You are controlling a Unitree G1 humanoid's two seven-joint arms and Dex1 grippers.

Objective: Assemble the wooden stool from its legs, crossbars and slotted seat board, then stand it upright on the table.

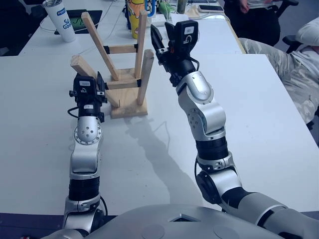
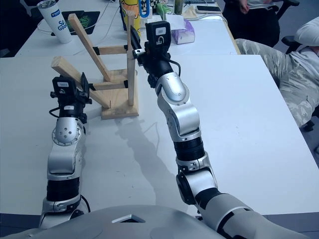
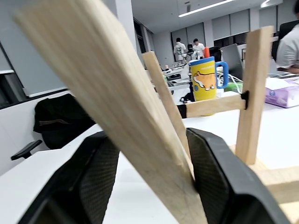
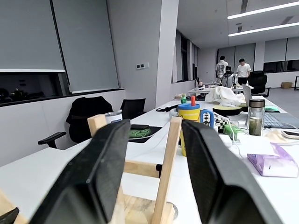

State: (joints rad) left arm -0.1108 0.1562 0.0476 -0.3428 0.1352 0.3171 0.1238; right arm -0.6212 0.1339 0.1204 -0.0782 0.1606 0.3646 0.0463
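The wooden stool lies upside down towards the far left corner of the table (image 1: 259, 149), with its slotted seat board (image 1: 130, 105) flat on the surface and its legs pointing up. The left gripper (image 1: 93, 90) is part open around the leaning leg (image 3: 131, 121) at the near left. That leg slants well off the line of the others. The right gripper (image 4: 154, 135) is part open around the top of the far upright leg (image 4: 166, 172), with a gap on each side, so it grips nothing. The main risk looks to be the slanted leg. If the left arm levers it straighter while the board is free to slide on the smooth table, the whole frame could skid or tip. The leg could also twist in its slot and pull the crossbar (image 1: 122, 49) out of its dark bracket. If the right fingers close off-centre, they would shove the upright leg sideways and rack the frame before it is steadied. Turning the stool over with any joint only part-seated could let a leg drop out, or leave the stool rocking once it stands.
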